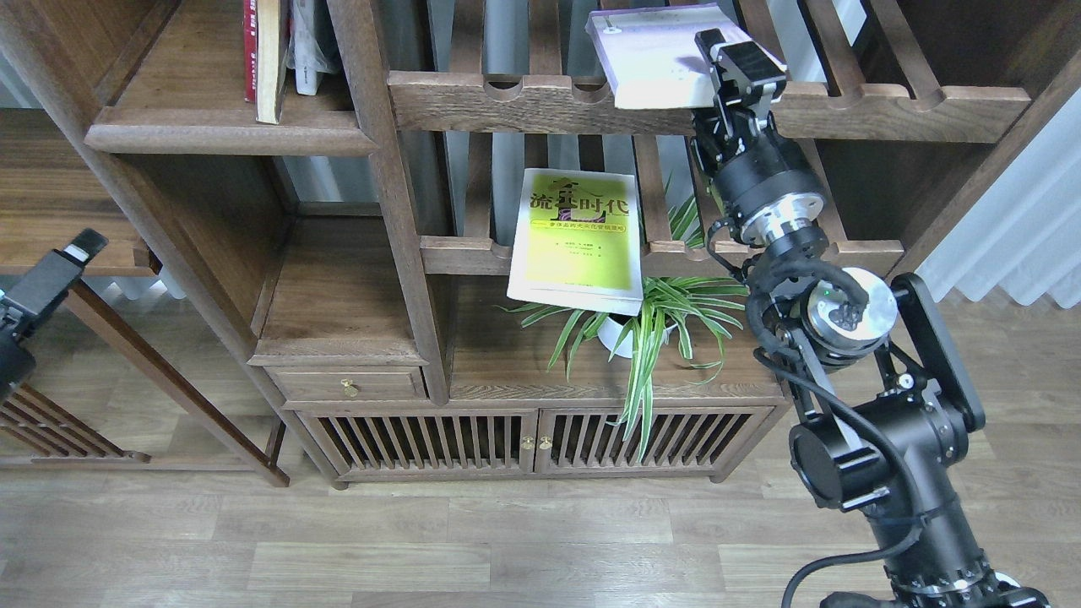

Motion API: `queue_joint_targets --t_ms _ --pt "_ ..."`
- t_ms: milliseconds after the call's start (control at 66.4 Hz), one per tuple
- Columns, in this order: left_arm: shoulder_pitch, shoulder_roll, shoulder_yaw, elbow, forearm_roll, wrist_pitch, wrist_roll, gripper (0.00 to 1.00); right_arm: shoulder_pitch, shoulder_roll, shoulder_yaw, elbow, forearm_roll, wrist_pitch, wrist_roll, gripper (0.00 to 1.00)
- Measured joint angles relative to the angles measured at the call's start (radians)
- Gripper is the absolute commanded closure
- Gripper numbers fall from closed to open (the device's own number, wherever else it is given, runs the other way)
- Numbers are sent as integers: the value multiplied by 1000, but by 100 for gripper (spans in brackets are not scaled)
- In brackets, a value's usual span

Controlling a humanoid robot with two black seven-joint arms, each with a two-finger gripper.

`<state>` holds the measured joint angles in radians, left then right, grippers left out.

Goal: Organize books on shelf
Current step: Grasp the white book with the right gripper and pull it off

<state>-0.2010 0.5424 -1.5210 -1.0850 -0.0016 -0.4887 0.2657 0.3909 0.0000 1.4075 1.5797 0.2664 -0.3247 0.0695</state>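
Observation:
A white book with a lavender edge (654, 55) lies tilted on the upper slatted rack and sticks out over its front rail. My right gripper (716, 52) is at the book's right edge, one finger on the cover, and looks shut on it. A yellow-green book with a black Chinese title (578, 241) lies flat on the lower slatted rack and overhangs the front. A dark red book (250, 51) stands upright with other books on the solid brown shelf (228, 135) at the upper left. My left gripper (74, 252) hangs far left, away from the books; its fingers cannot be told apart.
A spider plant in a white pot (642, 329) stands under the yellow-green book on the cabinet top (507, 363). A thick wooden post (388, 211) separates the shelf from the racks. A low wooden side table (51, 211) stands on the left.

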Motion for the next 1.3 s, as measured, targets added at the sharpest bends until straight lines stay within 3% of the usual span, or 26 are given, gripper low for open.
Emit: queue_joint_targets --t_ms 527,873,1295 --pt "12 -41 -38 56 -11 0 -7 0 -81 0 -12 140 90 115 2 94" --pt "14 -58 -27 101 -15 0 -12 0 -310 -5 38 142 157 390 -5 94" --pt "7 -90 18 128 -14 0 -3 0 -749 -98 109 128 289 782 -8 95"
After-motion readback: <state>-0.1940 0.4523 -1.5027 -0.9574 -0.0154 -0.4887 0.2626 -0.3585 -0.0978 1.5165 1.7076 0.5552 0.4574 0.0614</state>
